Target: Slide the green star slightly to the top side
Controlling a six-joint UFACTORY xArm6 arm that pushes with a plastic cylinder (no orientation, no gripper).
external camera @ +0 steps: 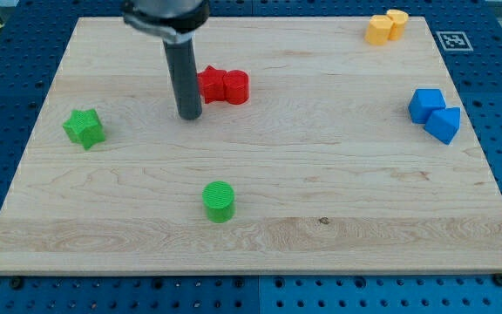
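My tip, a bare rod holding nothing, stands well to the view's right of the green star, slightly higher.

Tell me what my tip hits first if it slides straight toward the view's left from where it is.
Probably nothing: my tip sits just left of the red blocks, and the green star lies slightly lower, though depth is uncertain.
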